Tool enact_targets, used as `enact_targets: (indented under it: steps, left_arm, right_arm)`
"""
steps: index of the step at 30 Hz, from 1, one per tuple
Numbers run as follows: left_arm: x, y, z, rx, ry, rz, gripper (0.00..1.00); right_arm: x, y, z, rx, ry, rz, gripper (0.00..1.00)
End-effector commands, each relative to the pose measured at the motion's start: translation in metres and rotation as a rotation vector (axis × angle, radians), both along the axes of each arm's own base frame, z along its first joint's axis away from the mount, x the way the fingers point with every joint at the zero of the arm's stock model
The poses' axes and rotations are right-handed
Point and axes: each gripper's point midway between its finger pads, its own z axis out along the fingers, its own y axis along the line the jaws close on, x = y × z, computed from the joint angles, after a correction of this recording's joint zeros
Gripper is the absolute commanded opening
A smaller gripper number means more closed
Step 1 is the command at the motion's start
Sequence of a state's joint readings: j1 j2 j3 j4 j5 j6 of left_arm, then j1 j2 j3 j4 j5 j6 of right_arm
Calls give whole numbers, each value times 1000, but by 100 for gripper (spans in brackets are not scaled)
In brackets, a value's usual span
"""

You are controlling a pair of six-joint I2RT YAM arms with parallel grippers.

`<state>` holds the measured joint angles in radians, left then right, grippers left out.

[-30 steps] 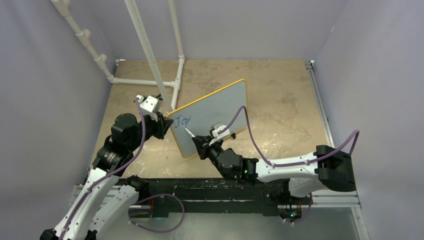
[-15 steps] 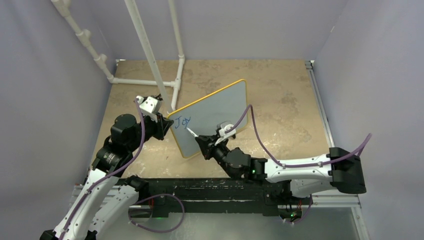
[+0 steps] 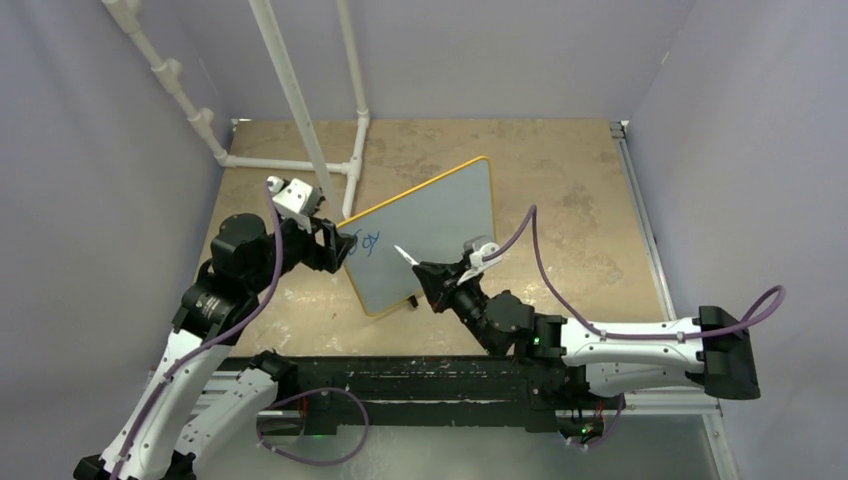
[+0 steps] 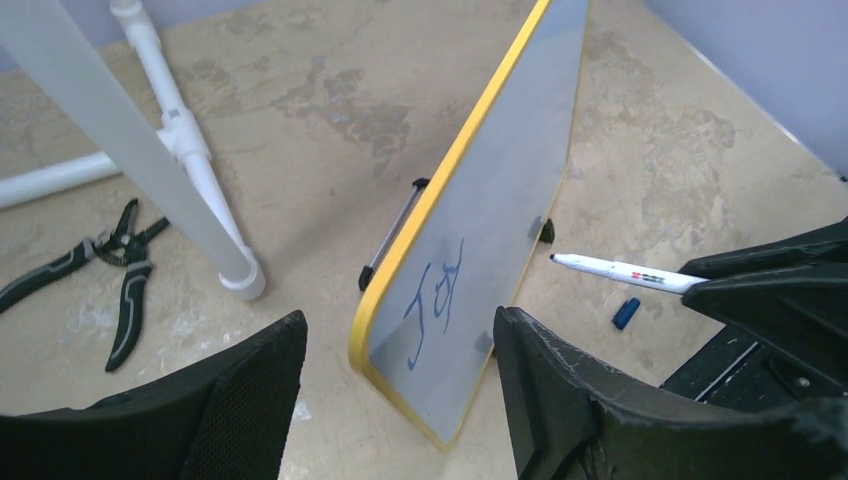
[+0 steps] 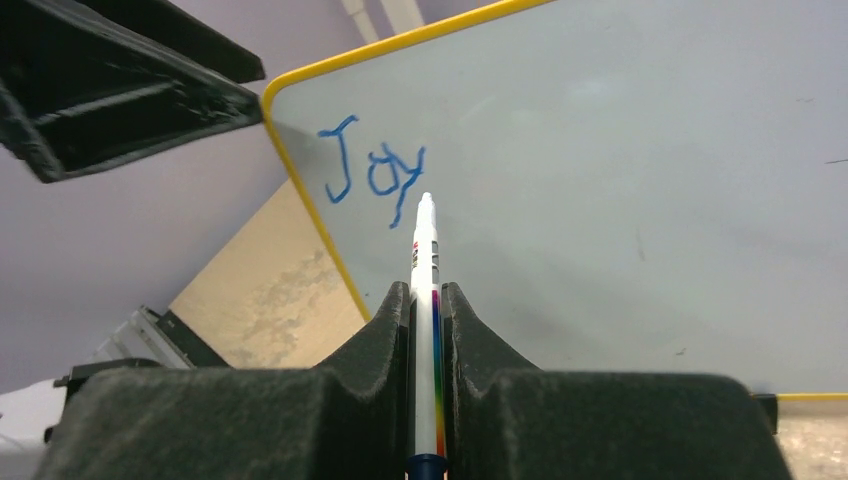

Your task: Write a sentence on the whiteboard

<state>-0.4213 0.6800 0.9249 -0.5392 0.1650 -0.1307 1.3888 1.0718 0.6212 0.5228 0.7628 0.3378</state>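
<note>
The whiteboard (image 3: pixel 432 226), white with a yellow rim, stands tilted on small black feet in the middle of the table. The sentence (image 3: pixel 368 241) is so short it reads only "Joy" (image 5: pixel 372 172), in blue near the board's left corner. My left gripper (image 3: pixel 338 246) is open, its jaws spread on either side of that corner (image 4: pixel 400 318) without pinching it. My right gripper (image 3: pixel 426 273) is shut on a white marker (image 5: pixel 427 262). The marker (image 4: pixel 618 271) points at the board with its tip a little off the surface, just right of the writing.
A white pipe frame (image 3: pixel 300 110) rises behind the board, one leg (image 4: pixel 180 150) close to my left gripper. Black pliers (image 4: pixel 122 270) lie on the table left of that leg. A blue marker cap (image 4: pixel 626 312) lies near the board's front foot.
My left gripper has opened and let go of the board's left edge. My right arm has drawn back to the right, lifting the marker tip away from the writing.
</note>
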Motion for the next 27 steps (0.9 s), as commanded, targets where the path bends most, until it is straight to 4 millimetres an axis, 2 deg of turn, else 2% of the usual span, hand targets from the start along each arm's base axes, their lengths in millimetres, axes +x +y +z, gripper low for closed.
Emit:
enact_targets:
  steps: [1, 6, 12, 16, 22, 27]
  left_arm:
    - [8, -16, 45, -41, -102, -78, 69]
    - [26, -38, 54, -46, -106, -155, 70]
    - [43, -59, 43, -22, -87, -247, 67]
    - [51, -63, 37, -10, -82, -258, 63]
    - [54, -70, 30, -16, -90, -291, 46]
    - [57, -71, 22, -5, -85, -292, 43]
  right_arm:
    - [10, -14, 13, 26, -35, -13, 0]
    - [29, -24, 22, 61, -58, -22, 0]
    - [38, -19, 32, 64, -86, -2, 0]
    - [40, -12, 32, 57, -88, 9, 0]
    - [43, -5, 31, 51, -91, 17, 0]
    - [44, 1, 33, 53, -97, 25, 0]
